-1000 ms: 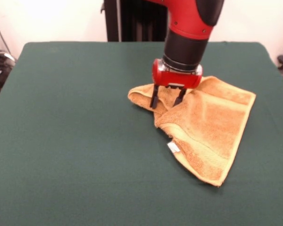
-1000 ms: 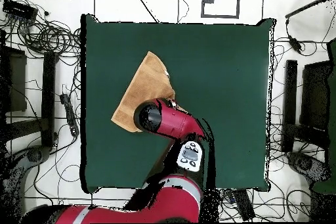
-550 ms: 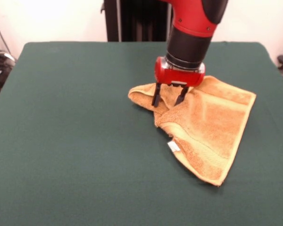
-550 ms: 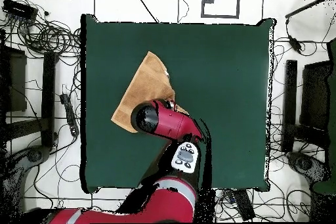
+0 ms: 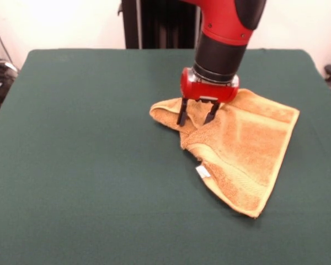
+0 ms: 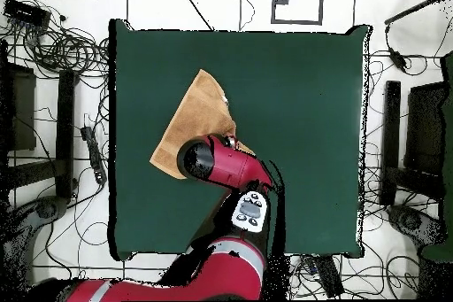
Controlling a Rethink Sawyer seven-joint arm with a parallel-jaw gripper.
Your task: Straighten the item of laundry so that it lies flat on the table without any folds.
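While the claw [image 5: 196, 118] stands wide over its bunched fold, the towel [image 5: 240, 149], soft and limp, looks best gripped at a corner.

Two cameras on one green table

From the front we look down at a slant from fairly near, the table [image 5: 88, 182] filling the picture with the arm [image 5: 223, 33] at its far side; from overhead we look straight down from higher up, taking in the whole table [image 6: 301, 121], the cabled floor [image 6: 62, 59] around it, and the same towel [image 5: 248, 149].
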